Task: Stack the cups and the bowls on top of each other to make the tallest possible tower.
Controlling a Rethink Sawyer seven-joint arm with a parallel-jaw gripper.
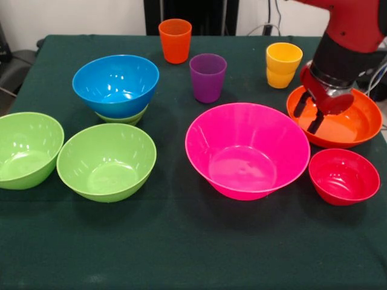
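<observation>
My gripper (308,113) hangs over the left part of the orange bowl (347,130) at the right, open, its two black fingers (300,104) spread with nothing between them. One finger is near the bowl's left rim and the other is inside the bowl. The small red bowl (343,176) sits just in front of it, and the large pink bowl (247,151) stands in the middle. At the left, the blue bowl (115,84) rests in a lime green bowl (124,116). Two more lime green bowls (27,148) (106,160) stand side by side. The orange cup (175,40), purple cup (207,77) and yellow cup (283,64) stand upright along the back.
Everything rests on a dark green tablecloth (181,254). A wide strip of cloth lies in front of the bowls. Cables and a dark stand show behind the table's far edge.
</observation>
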